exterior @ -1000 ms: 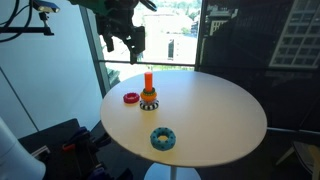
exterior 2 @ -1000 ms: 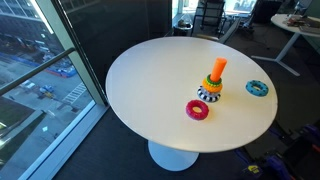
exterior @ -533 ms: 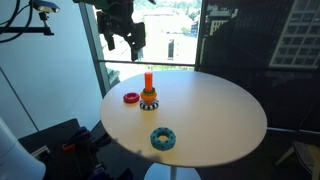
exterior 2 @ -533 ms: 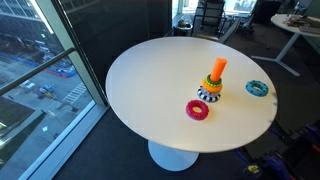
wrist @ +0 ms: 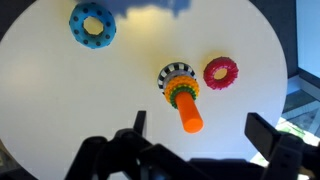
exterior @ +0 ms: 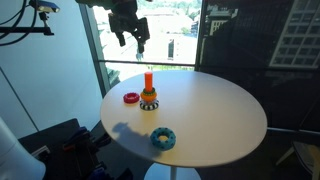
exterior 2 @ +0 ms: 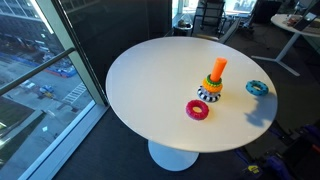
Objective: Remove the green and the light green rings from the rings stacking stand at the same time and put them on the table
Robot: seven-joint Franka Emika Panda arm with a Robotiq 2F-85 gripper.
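hovering high above table (wrist: 60, 110) with gripper (wrist: 197, 124) spread wide, empty.
green and light green rings (wrist: 180, 92) on stand (wrist: 176, 74).

We are seeing the hand (exterior: 131, 40) in an exterior view as a black, blocky shape with two dark fingers (exterior: 140, 46). In the wrist view we are looking at matte black fingers (wrist: 139, 122) with squared tips, each widening into a dark, blurred, angular housing; finer markings are too dim to read.
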